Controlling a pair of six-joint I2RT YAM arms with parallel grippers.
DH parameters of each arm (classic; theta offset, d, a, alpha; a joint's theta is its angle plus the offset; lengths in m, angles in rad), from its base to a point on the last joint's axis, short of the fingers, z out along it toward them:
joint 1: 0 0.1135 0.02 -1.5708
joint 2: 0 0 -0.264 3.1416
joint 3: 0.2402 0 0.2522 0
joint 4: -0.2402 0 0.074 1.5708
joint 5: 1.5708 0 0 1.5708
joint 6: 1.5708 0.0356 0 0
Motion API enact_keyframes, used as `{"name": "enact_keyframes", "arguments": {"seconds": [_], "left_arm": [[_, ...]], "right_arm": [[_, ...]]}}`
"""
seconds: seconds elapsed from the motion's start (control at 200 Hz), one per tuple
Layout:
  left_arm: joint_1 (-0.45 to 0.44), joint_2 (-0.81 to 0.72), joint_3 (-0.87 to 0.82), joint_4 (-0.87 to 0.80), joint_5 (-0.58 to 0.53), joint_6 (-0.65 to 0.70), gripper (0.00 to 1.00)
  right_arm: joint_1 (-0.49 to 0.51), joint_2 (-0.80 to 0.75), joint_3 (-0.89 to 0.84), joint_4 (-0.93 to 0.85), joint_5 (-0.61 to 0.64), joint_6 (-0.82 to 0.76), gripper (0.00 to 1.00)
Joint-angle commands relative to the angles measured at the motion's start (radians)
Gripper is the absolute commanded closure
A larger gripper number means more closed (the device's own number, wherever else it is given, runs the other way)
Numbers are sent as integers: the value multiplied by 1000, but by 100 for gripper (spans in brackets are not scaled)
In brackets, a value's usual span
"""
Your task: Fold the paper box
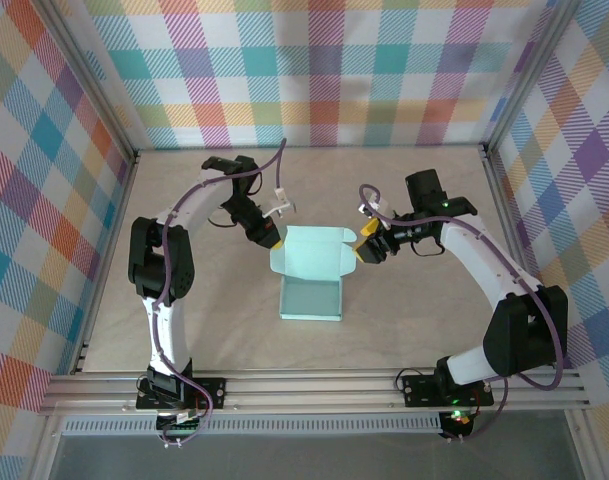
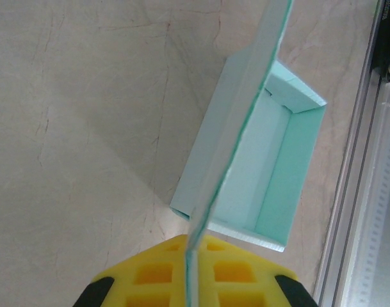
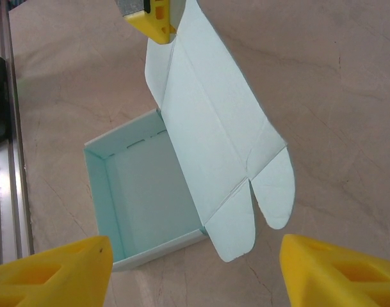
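**Left gripper pinches the raised lid; right gripper stands open beside it**

The pale mint-teal thin-card paper box point(image 1: 311, 298) sits near the middle of the table, between the two arms. Its lower part is already formed into a shallow rectangular tray with four upright walls, open side up point(image 3: 143, 192). The lid panel point(image 3: 207, 128) rises from the tray's far wall and stands lifted off the table, tilted rather than flat. A rounded tab point(image 3: 275, 192) and a second flap hang at the lid's right end.

The left gripper point(image 1: 271, 239) is closed on the lid's left edge. In the left wrist view the card runs edge-on from between the yellow pads point(image 2: 150, 275) towards the top of the frame, with the tray point(image 2: 265, 166) lying beyond it. The same yellow fingertip shows at the lid's upper corner in the right wrist view point(image 3: 157, 19).

The right gripper point(image 1: 366, 243) is just beside the lid's right end. Its yellow fingers point(image 3: 54, 275) stand well apart, with the rounded tab ahead of the gap and not touching either one.

The box rests on a beige, marble-patterned tabletop point(image 1: 184, 300). Pastel plaid walls point(image 1: 314, 70) enclose the far and side edges, and aluminium rails point(image 1: 314, 390) cross the near edge.
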Motion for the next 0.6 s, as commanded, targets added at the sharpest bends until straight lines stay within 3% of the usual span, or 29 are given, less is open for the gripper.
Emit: {"name": "enact_keyframes", "arguments": {"seconds": [0.0,0.265,0.37,0.525,0.595], "left_arm": [[13,-16,5,-19,14,12,100],[9,-74,-41,47,44,5,100],[4,-96,-70,59,23,26,100],[1,-100,-76,54,7,40,100],[1,-100,-66,46,21,42,100]], "right_arm": [[-4,-24,-13,30,-13,35,31],[-3,52,39,-19,102,-4,33],[-4,107,92,-59,101,-44,38],[3,189,179,-150,72,-131,54],[11,221,207,-177,78,-162,54]]}}
